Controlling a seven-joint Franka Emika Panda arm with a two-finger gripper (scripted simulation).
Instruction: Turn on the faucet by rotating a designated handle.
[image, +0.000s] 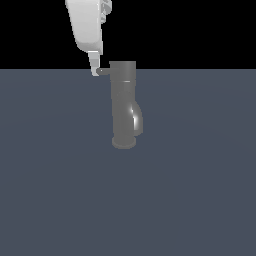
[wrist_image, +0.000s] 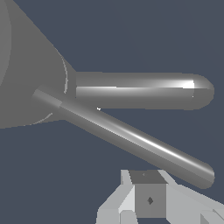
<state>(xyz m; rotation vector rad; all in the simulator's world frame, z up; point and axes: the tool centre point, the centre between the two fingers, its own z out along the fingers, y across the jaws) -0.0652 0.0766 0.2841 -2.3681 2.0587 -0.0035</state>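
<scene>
A: While I am hovering here, I am logging item one: the faucet (image: 124, 105), grey metal, upright, standing just beside and below my gripper (image: 95, 70). How is it going to handle?

B: Judging by the finish, rigid, fixed at its base, smooth and likely slippery.

A: Item two: the handle (image: 103, 71), a thin rod projecting from the cap toward my fingertip (image: 94, 69), which is sitting right at its free end. I am favouring contact near that tip, for leverage.

B: Grip state?

A: I cannot tell how far I am opening; nothing is showing as clamped.

B: View differences?

A: Exterior is giving heights and the whole body; wrist is showing the handle (wrist_image: 131, 138) lengthways, plus a second, thicker rod (wrist_image: 140, 90) beyond it.
</scene>
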